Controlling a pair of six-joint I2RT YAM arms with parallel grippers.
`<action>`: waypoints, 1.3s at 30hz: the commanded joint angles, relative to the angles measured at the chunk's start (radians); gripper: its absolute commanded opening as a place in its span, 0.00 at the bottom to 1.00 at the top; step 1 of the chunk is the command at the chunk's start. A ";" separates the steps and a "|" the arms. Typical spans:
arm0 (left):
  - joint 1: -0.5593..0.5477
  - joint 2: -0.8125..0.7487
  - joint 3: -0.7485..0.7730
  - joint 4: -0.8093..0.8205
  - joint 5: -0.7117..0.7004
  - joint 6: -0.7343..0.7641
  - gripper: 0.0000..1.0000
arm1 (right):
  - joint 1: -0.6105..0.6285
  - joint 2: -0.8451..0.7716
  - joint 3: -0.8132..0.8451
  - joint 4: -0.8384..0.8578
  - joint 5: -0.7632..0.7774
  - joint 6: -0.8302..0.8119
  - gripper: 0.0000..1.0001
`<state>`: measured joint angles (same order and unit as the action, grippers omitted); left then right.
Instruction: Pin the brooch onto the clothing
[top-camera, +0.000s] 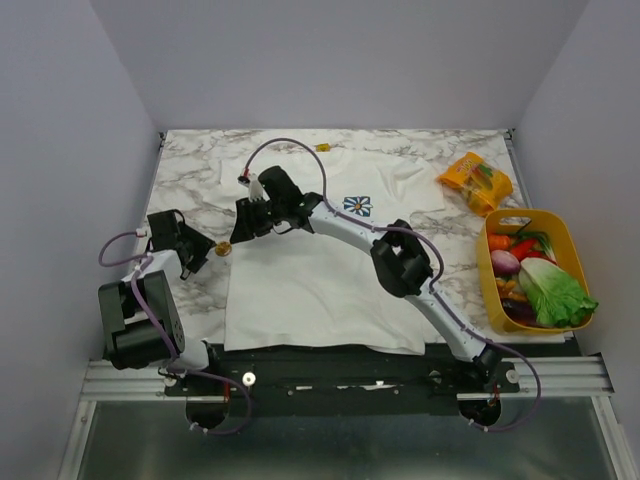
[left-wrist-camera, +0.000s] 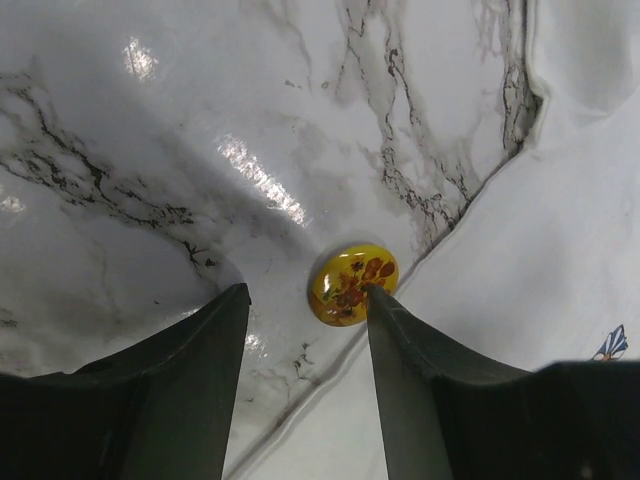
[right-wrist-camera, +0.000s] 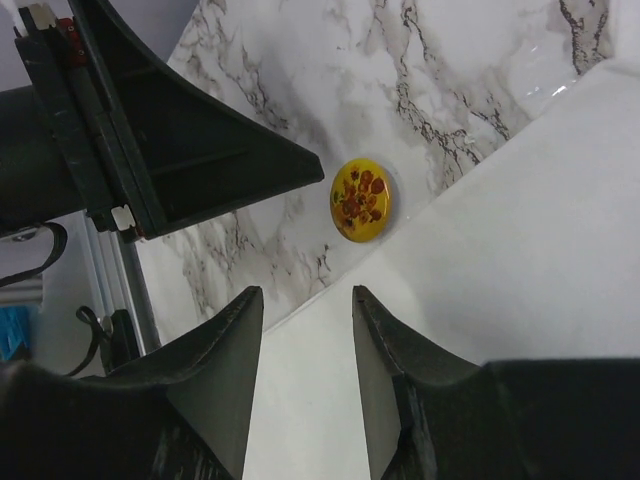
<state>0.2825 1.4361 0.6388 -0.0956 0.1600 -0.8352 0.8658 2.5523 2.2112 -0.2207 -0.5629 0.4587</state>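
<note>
The brooch (top-camera: 223, 249) is a small round yellow piece with a red-brown flower print, lying on the marble just off the left edge of the white T-shirt (top-camera: 320, 290). In the left wrist view the brooch (left-wrist-camera: 353, 283) lies just beyond my right fingertip, and my left gripper (left-wrist-camera: 307, 292) is open and empty above the marble. In the right wrist view the brooch (right-wrist-camera: 362, 198) lies ahead of my open, empty right gripper (right-wrist-camera: 306, 292), which hovers over the shirt's edge. The flower emblem (top-camera: 357, 206) is on the shirt's chest.
An orange snack packet (top-camera: 475, 180) lies at the back right. A yellow basket (top-camera: 570, 240) with vegetables stands at the right edge. A small yellow piece (top-camera: 322, 147) sits at the shirt's collar. The left arm's fingers (right-wrist-camera: 200, 150) show close in the right wrist view.
</note>
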 joint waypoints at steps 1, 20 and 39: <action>0.011 0.035 0.001 0.039 0.015 0.008 0.57 | 0.009 0.080 0.110 -0.031 -0.014 0.077 0.49; 0.020 0.178 0.035 0.057 0.030 0.027 0.19 | 0.035 0.210 0.200 -0.008 0.018 0.215 0.44; -0.005 0.129 -0.019 0.054 0.067 0.057 0.19 | 0.035 0.215 0.183 -0.051 0.089 0.276 0.48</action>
<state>0.2913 1.5578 0.6598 0.0463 0.2241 -0.8158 0.8909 2.7510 2.3871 -0.2253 -0.5236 0.7338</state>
